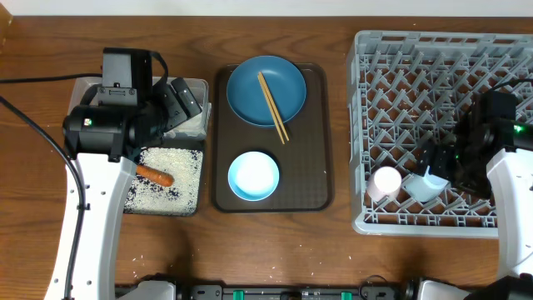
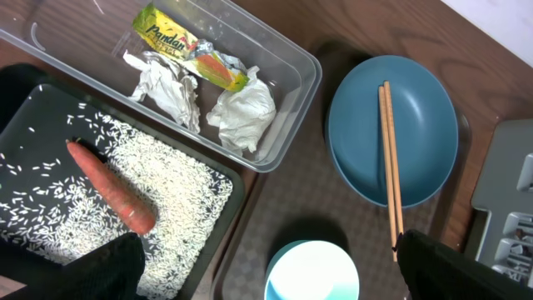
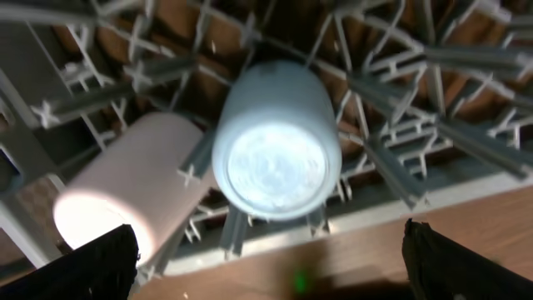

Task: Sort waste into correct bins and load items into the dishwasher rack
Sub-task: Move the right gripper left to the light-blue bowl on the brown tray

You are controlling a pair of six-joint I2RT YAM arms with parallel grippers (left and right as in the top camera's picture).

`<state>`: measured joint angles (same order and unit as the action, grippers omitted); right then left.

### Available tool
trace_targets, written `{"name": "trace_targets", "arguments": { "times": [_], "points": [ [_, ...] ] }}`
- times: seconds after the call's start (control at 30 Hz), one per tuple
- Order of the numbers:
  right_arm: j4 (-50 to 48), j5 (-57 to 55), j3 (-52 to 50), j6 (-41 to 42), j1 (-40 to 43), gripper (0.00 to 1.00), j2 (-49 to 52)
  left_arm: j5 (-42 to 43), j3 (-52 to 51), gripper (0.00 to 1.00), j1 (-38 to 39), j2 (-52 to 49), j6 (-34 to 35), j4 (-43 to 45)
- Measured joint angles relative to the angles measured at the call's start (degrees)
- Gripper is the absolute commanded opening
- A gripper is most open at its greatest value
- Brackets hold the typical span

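Observation:
My left gripper (image 2: 266, 267) hangs open over the clear tub, holding nothing. The clear tub (image 2: 287, 137) holds a yellow-green wrapper (image 2: 187, 47), silver foil (image 2: 166, 87) and white paper (image 2: 244, 112). An orange carrot (image 2: 112, 187) lies on rice grains (image 2: 175, 192) in the black tray. Chopsticks (image 1: 273, 107) rest across the blue plate (image 1: 266, 90); the white bowl (image 1: 253, 176) sits nearer. In the dishwasher rack (image 1: 441, 92), the pinkish cup (image 3: 133, 196) and light blue cup (image 3: 276, 142) lie side by side below my open right gripper (image 3: 266, 267).
The brown serving tray (image 1: 316, 167) sits mid-table between the bins and the rack. A few rice grains lie on the wood near the front left (image 1: 141, 260). My left arm (image 1: 108, 125) covers much of the clear tub in the overhead view. The rack's upright pegs (image 3: 391, 167) crowd round the cups.

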<state>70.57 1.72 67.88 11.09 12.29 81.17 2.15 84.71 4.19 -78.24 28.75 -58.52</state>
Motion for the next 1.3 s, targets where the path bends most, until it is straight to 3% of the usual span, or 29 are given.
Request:
{"name": "trace_targets", "arguments": {
  "times": [0.13, 0.23, 0.37, 0.47, 0.67, 0.97, 1.17, 1.3],
  "points": [
    [-0.74, 2.97, 0.0, 3.65, 0.0, 0.99, 0.0, 0.0, 0.0, 0.99, 0.0, 0.0, -0.13, 0.0],
    [0.76, 12.31, 0.0, 7.82, 0.0, 0.99, 0.0, 0.0, 0.0, 1.0, 0.0, 0.0, -0.15, -0.02],
    [-4.52, 26.53, 0.04, 10.23, 0.0, 0.99, 0.0, 0.0, 0.0, 1.0, 0.0, 0.0, -0.15, 0.0],
    [-6.54, 36.22, 0.07, 10.38, -0.11, 0.9, 0.0, 0.0, 0.0, 1.0, 0.0, 0.0, -0.15, 0.0],
    [-14.25, 46.4, 0.11, 13.27, -6.84, 0.86, 0.0, 0.0, 0.0, 1.0, 0.0, 0.0, -0.17, -0.02],
    [-33.75, 35.63, 0.22, 21.11, -35.43, 0.86, 0.04, 0.0, 0.0, 1.0, 0.0, 0.0, -0.28, -0.02],
    [-40.83, 12.94, 0.39, 21.79, -56.04, 0.99, 2.05, 0.0, 0.0, 1.0, 0.0, 0.0, -0.28, 0.0],
    [-45.83, 1.36, 0.44, 20.04, -65.33, 0.99, 6.54, 0.0, 0.0, 1.0, 0.0, 0.0, -0.28, 0.0]
  ]
}}
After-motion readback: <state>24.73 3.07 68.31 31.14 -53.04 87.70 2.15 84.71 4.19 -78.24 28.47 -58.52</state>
